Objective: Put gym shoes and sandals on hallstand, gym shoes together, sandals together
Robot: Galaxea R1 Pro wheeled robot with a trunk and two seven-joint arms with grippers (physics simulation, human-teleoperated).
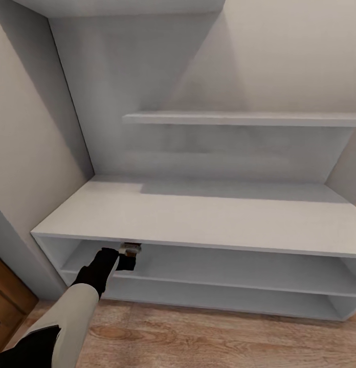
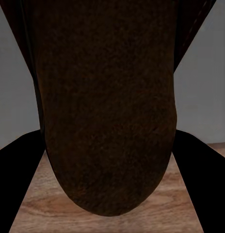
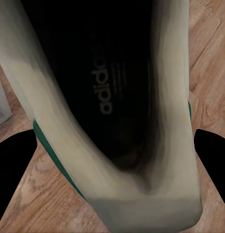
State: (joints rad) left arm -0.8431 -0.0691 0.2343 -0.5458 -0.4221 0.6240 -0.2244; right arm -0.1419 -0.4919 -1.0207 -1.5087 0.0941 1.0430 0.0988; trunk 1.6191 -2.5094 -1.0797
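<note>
Your left gripper [image 1: 128, 255] is closed on a sandal [image 2: 107, 107] at the hallstand's [image 1: 198, 220] top shelf slot, near its left end. Your right gripper [image 3: 112, 179] is closed on a gym shoe [image 3: 117, 160] above the corridor floor [image 3: 209, 63].

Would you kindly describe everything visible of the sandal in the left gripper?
The sandal is dark brown with a fine, suede-like grain, its rounded end towards the wood-grain floor in the left wrist view. It sits between the left gripper's two black fingers, apparently clamped. In the head view a small tan-and-brown part of it shows at the mouth of the hallstand's upper slot, just under the bench top.
</note>
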